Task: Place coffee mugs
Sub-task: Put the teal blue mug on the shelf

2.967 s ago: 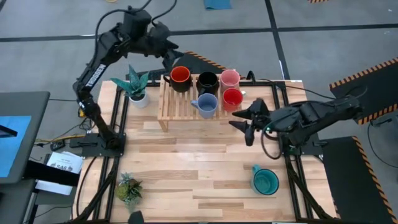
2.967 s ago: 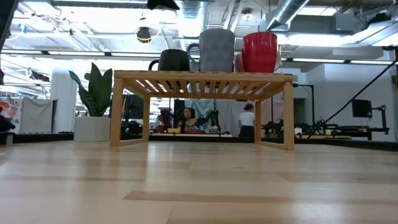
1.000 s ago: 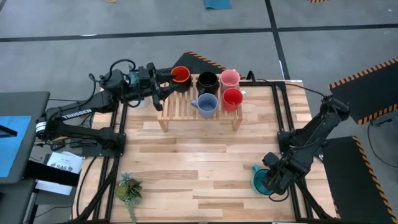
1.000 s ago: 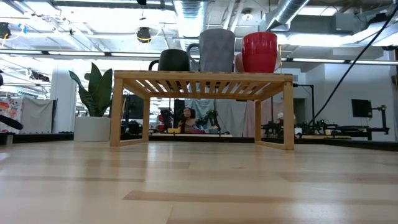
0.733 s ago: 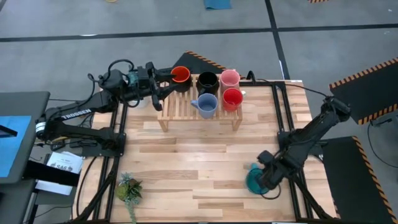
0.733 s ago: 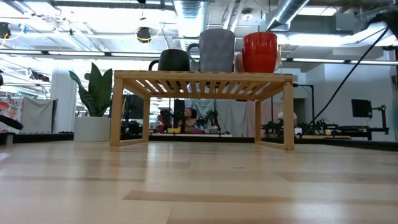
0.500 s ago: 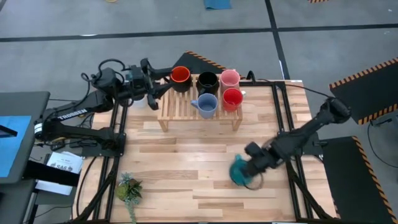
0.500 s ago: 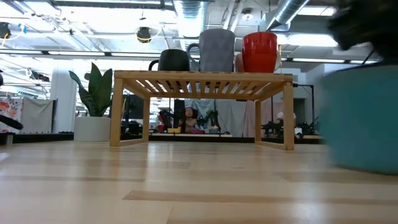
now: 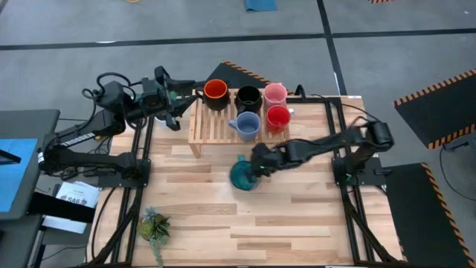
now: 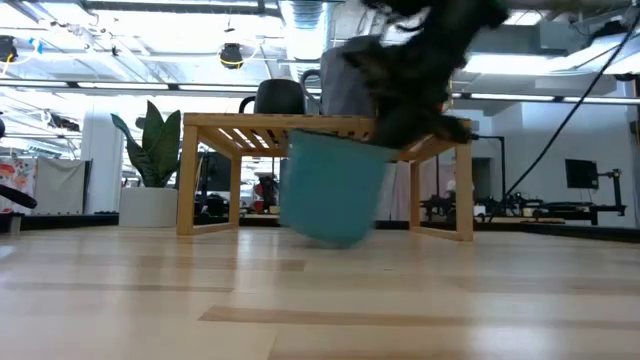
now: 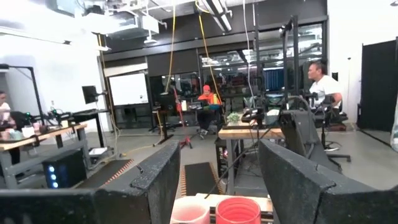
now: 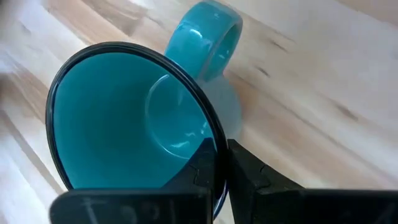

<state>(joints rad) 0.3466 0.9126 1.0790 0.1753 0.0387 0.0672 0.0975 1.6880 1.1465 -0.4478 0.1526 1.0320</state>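
Coffee mugs are seen in 2 places on the wooden desk (image 9: 223,216): 5 stand on the slatted wooden rack (image 9: 204,126) near the far edge, and the teal mug (image 9: 242,176) is held in front of that rack, over the middle of the desk. In the low view the teal mug (image 10: 330,190) is seen lifted clear of the desk surface and slightly tilted, in front of the rack (image 10: 215,125). It is gripped by the right gripper (image 9: 256,170), whose fingers (image 12: 249,180) are clamped on the mug's rim, 1 inside and 1 outside, as shown in the right wrist view, where the handle (image 12: 208,40) is seen on the far side of the teal mug (image 12: 124,124). The right arm is stretched across the desk from the right edge.

On the rack, the orange-inside mug (image 9: 216,91), the black mug (image 9: 248,97) and the pale pink mug (image 9: 275,94) are lined up in the far row, with the blue-grey mug (image 9: 246,125) and the red mug (image 9: 277,117) in the near row. The left gripper (image 9: 173,100) is held just beside the rack's left end, its fingers (image 11: 155,180) apart and holding nothing.

A small potted plant (image 9: 155,225) stands at the desk's near left corner.
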